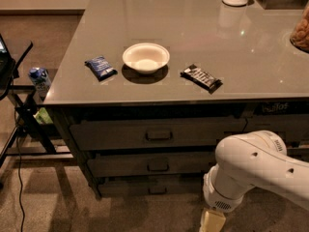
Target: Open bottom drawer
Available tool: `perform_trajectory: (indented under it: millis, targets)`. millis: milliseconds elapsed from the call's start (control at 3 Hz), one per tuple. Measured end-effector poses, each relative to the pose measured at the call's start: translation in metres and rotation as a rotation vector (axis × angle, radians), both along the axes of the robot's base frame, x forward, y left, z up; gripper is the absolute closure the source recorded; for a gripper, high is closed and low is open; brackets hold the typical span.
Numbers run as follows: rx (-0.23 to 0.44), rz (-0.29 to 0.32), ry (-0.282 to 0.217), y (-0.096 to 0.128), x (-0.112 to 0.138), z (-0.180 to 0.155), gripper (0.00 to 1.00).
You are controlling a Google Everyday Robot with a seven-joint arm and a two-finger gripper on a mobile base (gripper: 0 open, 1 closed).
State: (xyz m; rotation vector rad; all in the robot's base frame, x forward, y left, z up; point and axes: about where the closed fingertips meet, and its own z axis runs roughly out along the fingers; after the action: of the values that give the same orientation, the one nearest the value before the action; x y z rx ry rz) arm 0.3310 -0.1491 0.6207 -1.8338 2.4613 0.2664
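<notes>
The bottom drawer is the slim dark front lowest in the three-drawer stack under the grey counter, with a small rectangular handle at its centre. It sits flush with the two taller drawers above it. My white arm comes in from the lower right in front of the drawers' right end. My gripper shows only as a cream piece at the bottom edge, right of and below the drawer's handle, not touching it.
On the counter lie a white bowl, a blue snack packet and a dark snack bar. A folding stand with a can and a cable stands to the left. Carpet lies in front.
</notes>
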Motion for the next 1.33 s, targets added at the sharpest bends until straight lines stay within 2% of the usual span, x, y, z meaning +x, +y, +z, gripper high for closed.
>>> perform_trajectory:
  millis: [333,667,1000,1333]
  targets:
    - [0.012,0.000,0.007,0.000,-0.002,-0.003,0.00]
    - [0.026,-0.046,0.052,-0.007,0.000,-0.049,0.00]
    - [0.072,-0.117,0.094,-0.011,0.021,-0.131,0.00]
    - [0.072,-0.117,0.094,-0.011,0.021,-0.131,0.00]
